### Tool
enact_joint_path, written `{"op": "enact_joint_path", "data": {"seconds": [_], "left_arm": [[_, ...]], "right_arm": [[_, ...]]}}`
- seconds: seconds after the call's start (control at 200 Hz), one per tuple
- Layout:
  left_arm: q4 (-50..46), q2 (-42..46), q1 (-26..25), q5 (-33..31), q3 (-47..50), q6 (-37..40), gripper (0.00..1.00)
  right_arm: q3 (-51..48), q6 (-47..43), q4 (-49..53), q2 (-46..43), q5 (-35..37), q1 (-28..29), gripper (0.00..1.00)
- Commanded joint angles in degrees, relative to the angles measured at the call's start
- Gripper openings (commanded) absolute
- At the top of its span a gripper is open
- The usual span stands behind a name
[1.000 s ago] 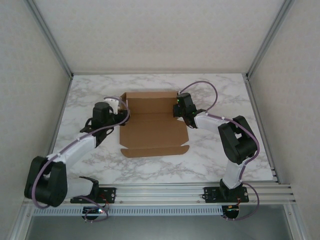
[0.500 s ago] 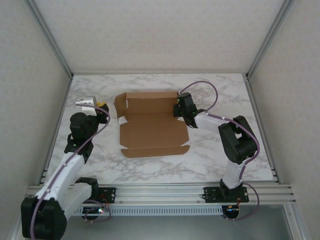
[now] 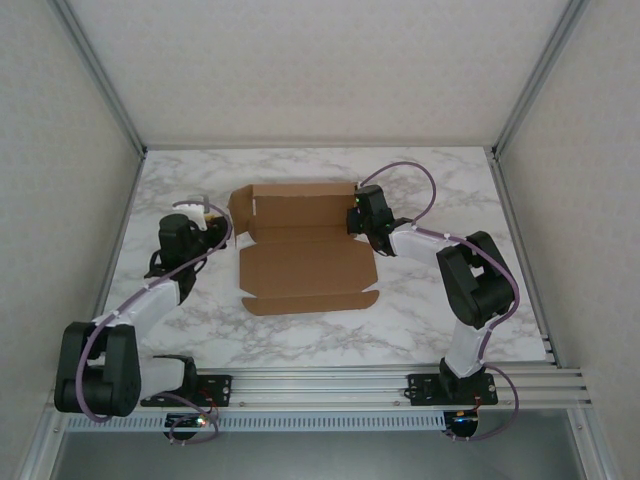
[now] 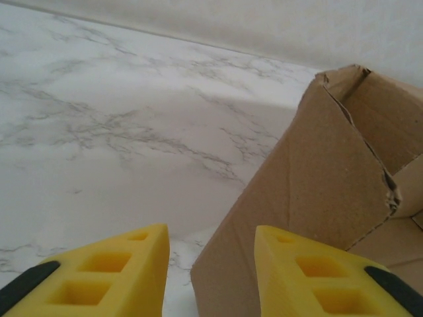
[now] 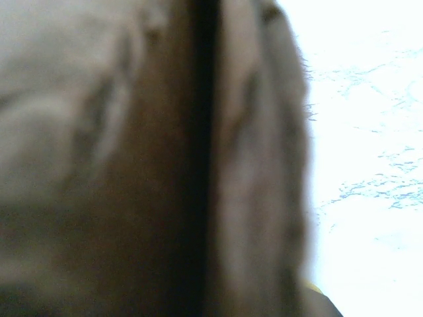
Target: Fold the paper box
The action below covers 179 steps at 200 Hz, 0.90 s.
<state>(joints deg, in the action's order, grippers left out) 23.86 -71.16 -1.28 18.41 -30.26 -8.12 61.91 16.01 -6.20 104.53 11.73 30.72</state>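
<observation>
The paper box point(image 3: 300, 262) lies open on the marble table, its back wall and left flap point(image 3: 238, 210) standing up. My left gripper point(image 3: 207, 213) hovers just left of that flap. In the left wrist view it point(image 4: 211, 264) is open, and the lower corner of the brown flap point(image 4: 317, 191) reaches between its yellow fingertips point(image 4: 106, 277). My right gripper point(image 3: 356, 222) sits against the box's right back corner. In the right wrist view blurred cardboard point(image 5: 132, 165) presses close to the lens and hides the jaws, apart from a sliver of one yellow fingertip point(image 5: 318, 295).
White marble tabletop point(image 3: 440, 180) surrounds the box, with bare room at the left, right and front. Panel walls with metal posts point(image 3: 520, 110) close in the back and sides. An aluminium rail point(image 3: 330, 382) carrying both arm bases runs along the near edge.
My left arm swung out to the left away from the flap, then came back toward it. The left flap leans further outward. The right arm has not moved.
</observation>
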Motion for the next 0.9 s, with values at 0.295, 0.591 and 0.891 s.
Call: {"op": "enact_joint_path", "data": {"seconds": [0.295, 0.591, 0.891], "left_arm": [[1.60, -6.79, -0.55, 6.99, -5.97, 6.64, 0.45], [1.29, -11.99, -2.65, 10.90, -9.73, 14.00, 0.43], [1.20, -16.23, -3.73, 12.37, -12.60, 20.17, 0.44]], "right_arm": [[-1.27, -0.03, 5.24, 1.55, -3.11, -0.13, 0.00], [-1.32, -0.06, 4.83, 1.92, -3.79, -0.13, 0.00], [-2.14, -0.39, 4.18, 1.90, -4.16, -0.09, 0.00]]}}
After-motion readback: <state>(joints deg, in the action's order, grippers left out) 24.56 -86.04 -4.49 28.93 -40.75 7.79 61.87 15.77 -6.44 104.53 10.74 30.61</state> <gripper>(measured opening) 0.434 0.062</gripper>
